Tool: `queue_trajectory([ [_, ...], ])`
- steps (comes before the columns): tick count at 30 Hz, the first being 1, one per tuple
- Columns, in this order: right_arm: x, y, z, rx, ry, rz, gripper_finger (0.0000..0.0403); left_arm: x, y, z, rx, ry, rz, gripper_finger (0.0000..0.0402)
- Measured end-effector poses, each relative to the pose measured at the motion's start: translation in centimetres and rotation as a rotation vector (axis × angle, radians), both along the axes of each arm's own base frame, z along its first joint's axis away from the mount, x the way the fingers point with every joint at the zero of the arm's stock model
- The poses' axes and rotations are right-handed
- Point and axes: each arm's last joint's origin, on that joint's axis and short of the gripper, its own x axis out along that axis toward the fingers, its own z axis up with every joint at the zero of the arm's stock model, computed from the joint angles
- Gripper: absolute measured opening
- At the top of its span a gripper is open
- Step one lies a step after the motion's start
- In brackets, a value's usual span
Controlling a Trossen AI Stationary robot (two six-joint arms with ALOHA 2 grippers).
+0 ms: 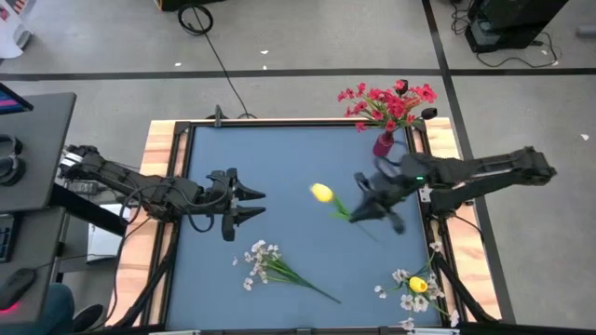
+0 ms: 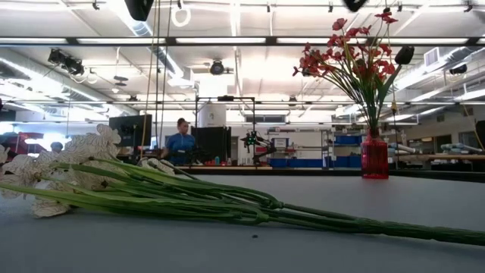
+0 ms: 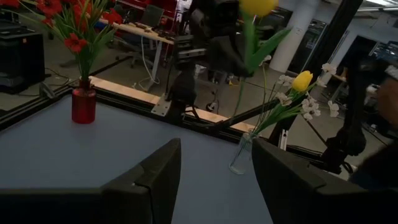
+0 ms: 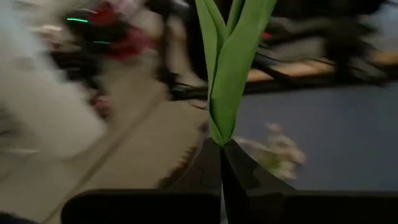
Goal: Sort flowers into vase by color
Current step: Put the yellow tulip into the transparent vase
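White spray (image 2: pixel 114 178) lying closest on the table; yellow tulip (image 1: pixel 322 193) up in my right gripper (image 1: pixel 368 207).

My right fingers are clamped on the tulip's green stem (image 4: pixel 227 87), over mid-table. I judge it belongs in the clear vase (image 3: pixel 241 154) beside the other yellow tulip (image 3: pixel 303 81): keep the stem vertical and lower it slowly. My left gripper (image 1: pixel 250 205) waits with fingers spread. Red flowers (image 1: pixel 389 102) fill the red vase (image 2: pixel 374 158).
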Motion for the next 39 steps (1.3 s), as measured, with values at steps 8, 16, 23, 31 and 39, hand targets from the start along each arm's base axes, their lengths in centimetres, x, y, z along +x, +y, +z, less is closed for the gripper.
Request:
queue_trajectory([
  [8,-6.8,-0.2,-1.7,0.151,-0.382,0.14,0.0002,0.0,0.0,0.0,0.0,0.0,0.0,0.0203],
  [16,-9.4,1.0,-2.6,0.228,-0.52,0.257,0.0002,0.0,0.0,0.0,0.0,0.0,0.0,0.0203],
  [23,-9.9,2.4,-4.1,0.212,-0.608,0.396,0.0002,0.0,0.0,0.0,0.0,0.0,0.0,0.0203],
  [31,-9.5,3.6,-5.5,0.165,-0.628,0.439,0.0002,0.0,0.0,0.0,0.0,0.0,0.0,0.0203],
  [39,-9.2,4.4,-6.3,0.13,-0.61,0.484,0.0002,0.0,0.0,0.0,0.0,0.0,0.0,0.0203],
])
